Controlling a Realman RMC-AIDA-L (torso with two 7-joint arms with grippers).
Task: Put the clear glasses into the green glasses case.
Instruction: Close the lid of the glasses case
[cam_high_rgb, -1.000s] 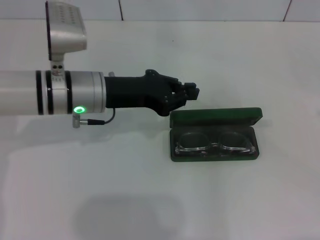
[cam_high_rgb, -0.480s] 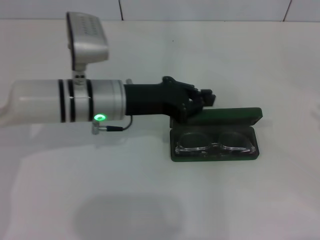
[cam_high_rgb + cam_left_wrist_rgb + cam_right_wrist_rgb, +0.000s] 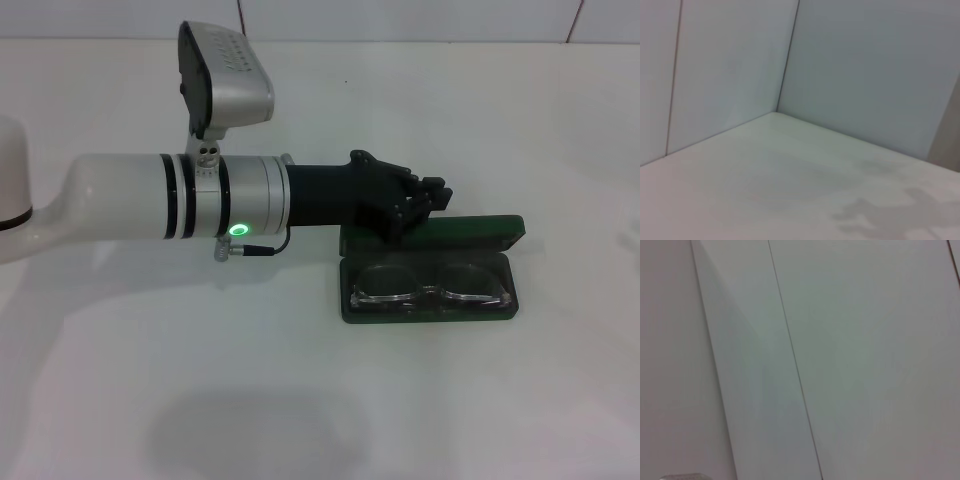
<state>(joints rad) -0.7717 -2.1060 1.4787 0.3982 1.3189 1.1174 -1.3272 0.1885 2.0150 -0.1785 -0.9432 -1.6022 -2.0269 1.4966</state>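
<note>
The green glasses case [image 3: 430,270] is lying open on the white surface [image 3: 300,400], its lid [image 3: 440,234] tipped back on the far side and its shallow base facing up. The clear glasses [image 3: 430,285] are resting inside the base, folded, with the two lens curves sitting side by side and filling the dark lining nearly from end to end. The left tool [image 3: 432,194] is reaching in from the robot's left on a long white and black arm, and its black fingers [image 3: 425,205] are hanging over the left end of the lid, at or just above its back edge; whether they are touching the lid cannot be told. The fingers are appearing bunched close together with nothing between them. The left wrist view is showing only bare surface and pale walls, and the right wrist view is showing only pale panels.
</note>
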